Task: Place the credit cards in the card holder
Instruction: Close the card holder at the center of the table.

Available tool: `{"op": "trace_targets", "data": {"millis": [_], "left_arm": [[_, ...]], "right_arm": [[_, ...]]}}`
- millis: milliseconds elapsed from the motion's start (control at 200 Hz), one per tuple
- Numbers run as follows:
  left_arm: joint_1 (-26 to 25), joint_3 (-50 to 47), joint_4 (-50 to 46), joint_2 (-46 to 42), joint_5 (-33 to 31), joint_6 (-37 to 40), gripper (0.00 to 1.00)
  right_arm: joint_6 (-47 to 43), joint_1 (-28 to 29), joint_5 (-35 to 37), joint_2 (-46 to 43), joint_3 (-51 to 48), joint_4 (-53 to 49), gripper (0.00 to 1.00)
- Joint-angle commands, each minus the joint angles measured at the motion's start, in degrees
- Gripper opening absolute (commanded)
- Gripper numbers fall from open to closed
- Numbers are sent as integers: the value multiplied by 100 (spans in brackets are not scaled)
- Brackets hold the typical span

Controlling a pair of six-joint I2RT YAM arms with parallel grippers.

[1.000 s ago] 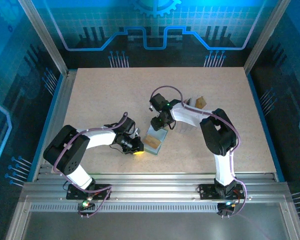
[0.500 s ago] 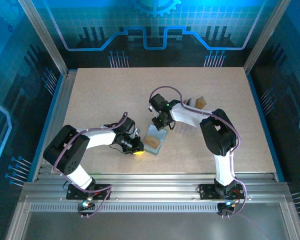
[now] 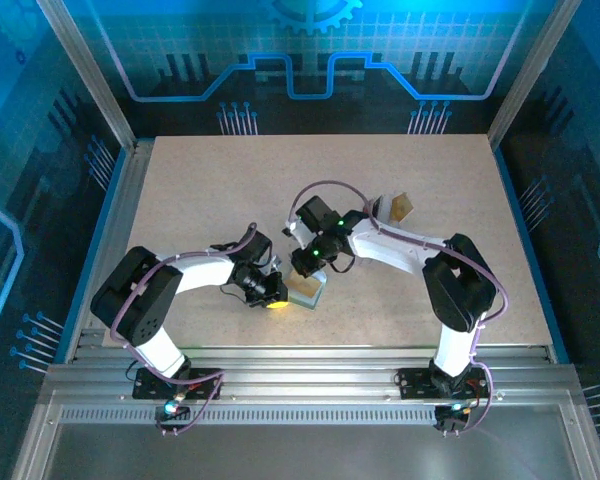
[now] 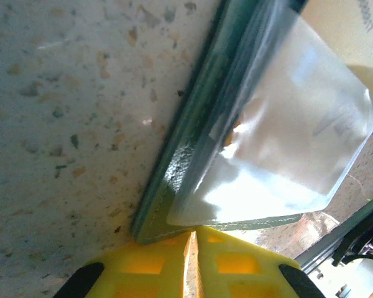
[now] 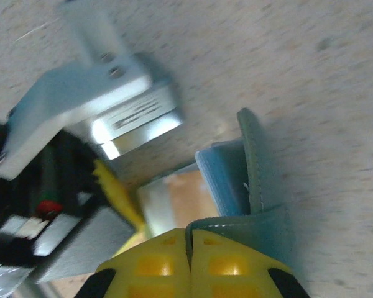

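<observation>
The right gripper (image 5: pixel 188 239), open a second ago, has swung leftward and clamped the flap of the holder (image 5: pixel 264 226) at its tips, while the left gripper (image 4: pixel 193 234) pinches the holder's corner.

The pale, speckled beige surface (image 3: pixel 210 200) carries the grey-green card holder (image 3: pixel 308 291), which lies open near the front middle with its shiny lining facing up. A tan card (image 3: pixel 401 207) sits well apart from it, toward the back right.

Top camera looks down; close wrist cameras share the card holder (image 4: pixel 255 136).
</observation>
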Motion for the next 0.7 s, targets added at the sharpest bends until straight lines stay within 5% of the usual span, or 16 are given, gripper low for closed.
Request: {"op": "trace_targets", "data": {"millis": [0,480,695], "left_arm": [[138,139,503,314,-949,31,12],[129,381,540,408,-922,13,13],[259,189,466,-63,-827,-57,25]], "right_arm": [[420,174,-794,109,-295,252,0],[1734,347,-1846,913,-1418,1648,0],[1681,253,-1643,1140,-1327,1401,3]]}}
